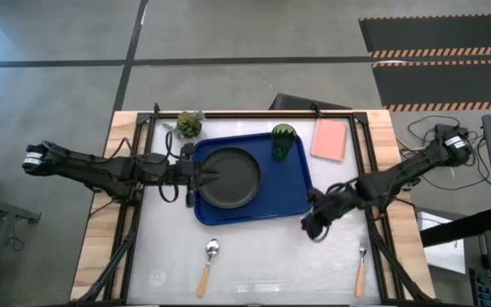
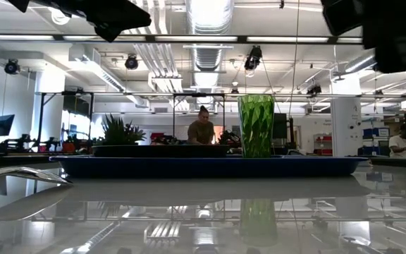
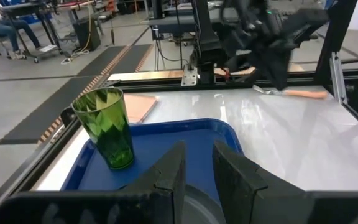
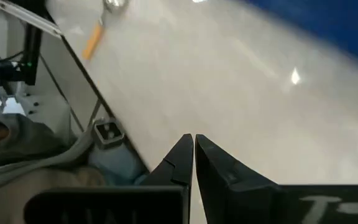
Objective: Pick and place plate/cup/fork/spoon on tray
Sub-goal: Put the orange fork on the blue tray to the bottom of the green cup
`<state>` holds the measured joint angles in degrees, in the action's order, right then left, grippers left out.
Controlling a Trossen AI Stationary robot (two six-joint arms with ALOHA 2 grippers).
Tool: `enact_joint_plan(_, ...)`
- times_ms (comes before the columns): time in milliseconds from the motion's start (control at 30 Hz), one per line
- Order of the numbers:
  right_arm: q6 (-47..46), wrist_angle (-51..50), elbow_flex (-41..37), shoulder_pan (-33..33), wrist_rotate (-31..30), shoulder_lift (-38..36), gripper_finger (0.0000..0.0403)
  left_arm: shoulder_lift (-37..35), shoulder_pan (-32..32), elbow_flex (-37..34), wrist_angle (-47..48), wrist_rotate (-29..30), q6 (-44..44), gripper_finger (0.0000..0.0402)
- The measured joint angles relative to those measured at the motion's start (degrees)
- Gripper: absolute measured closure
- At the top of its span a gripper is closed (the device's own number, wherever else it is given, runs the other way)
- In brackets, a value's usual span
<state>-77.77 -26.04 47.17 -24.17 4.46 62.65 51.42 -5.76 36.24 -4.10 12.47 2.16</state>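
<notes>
The left arm reaches in level from the left, its left claw [image 1: 201,177] high above the left rim of the plate [image 1: 233,177], fingers [image 3: 166,175] a narrow gap apart, not pinching the rim. The plate lies on the tray [image 1: 295,194], with the cup [image 1: 283,141] upright in the tray's far right corner.

The right arm slants in from the right, its right claw [image 1: 312,228] pressed together, empty, just off the tray's near-right corner above the surface [image 1: 262,256]. The spoon [image 1: 208,264] and fork [image 1: 361,271] lie near the front edge, well apart. In the low view the plate is only a dark edge.
</notes>
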Motion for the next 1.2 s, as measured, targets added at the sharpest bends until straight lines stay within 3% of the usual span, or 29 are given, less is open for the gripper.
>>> enact_joint_plan(200, -17.62, -0.47, 1.14, -8.68, 3.17, 7.48, 0.0394, -0.05, 0.0, 0.12, -1.42, 0.0, -1.24, 0.034)
enact_joint_plan(433, -38.04, -2.29, 1.34, -17.0, 15.64, 13.84, 0.0394, -0.11, -0.07, 0.06, 1.47, -0.15, -6.23, 0.034)
enact_joint_plan(600, -49.01, -9.14, 1.34, -20.88, 23.02, 16.34, 0.0394, -0.46, -0.07, 0.16, 1.67, -0.18, -5.26, 0.034)
enact_joint_plan(833, -52.21, -18.64, 1.34, -22.48, 29.78, 17.73, 0.0394, -2.11, -0.05, 0.49, 1.57, -0.2, 0.39, 0.034)
enact_joint_plan(1067, -50.1, -17.75, 1.3, -22.48, 27.45, 17.72, 0.0391, -5.01, 0.02, 0.49, 1.49, -0.17, 2.97, 0.034)
enact_joint_plan(1200, -48.86, -18.02, 1.23, -22.83, 25.65, 17.84, 0.0363, -5.84, 0.02, 0.21, 1.6, -0.14, 3.22, 0.034)
